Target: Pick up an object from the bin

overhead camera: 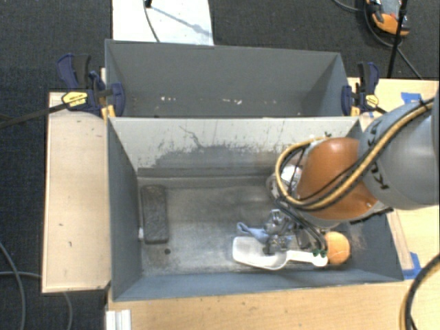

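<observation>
My gripper (278,239) is low in the bin's front right part, under the arm's orange cover. Its fingers hang just above a white spoon-shaped scoop (258,254) lying flat on the floor, handle pointing right. A small blue thing (251,231) lies at the gripper's left side, touching or nearly touching it. An orange ball (337,247) rests to the right, at the end of the scoop's handle. I cannot make out how the fingers stand.
A dark grey rectangular block (155,214) lies along the left side of the bin floor, far from the gripper. The arm with its orange cover and cables hangs over the bin's right part.
</observation>
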`<control>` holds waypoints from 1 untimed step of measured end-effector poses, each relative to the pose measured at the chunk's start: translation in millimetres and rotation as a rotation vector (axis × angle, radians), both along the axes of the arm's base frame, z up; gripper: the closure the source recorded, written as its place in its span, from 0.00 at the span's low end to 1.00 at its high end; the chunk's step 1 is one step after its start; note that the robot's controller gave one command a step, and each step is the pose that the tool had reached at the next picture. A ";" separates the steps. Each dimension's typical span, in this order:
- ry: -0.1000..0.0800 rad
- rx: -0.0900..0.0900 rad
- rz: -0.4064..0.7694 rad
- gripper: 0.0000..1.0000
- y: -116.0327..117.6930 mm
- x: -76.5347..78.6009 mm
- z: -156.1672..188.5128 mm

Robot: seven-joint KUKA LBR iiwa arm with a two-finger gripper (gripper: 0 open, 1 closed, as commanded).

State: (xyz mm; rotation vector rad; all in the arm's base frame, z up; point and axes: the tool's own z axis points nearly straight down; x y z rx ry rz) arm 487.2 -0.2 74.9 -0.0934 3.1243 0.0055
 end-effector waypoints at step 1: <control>0.008 -0.001 0.000 1.00 -0.2 -1.0 3.4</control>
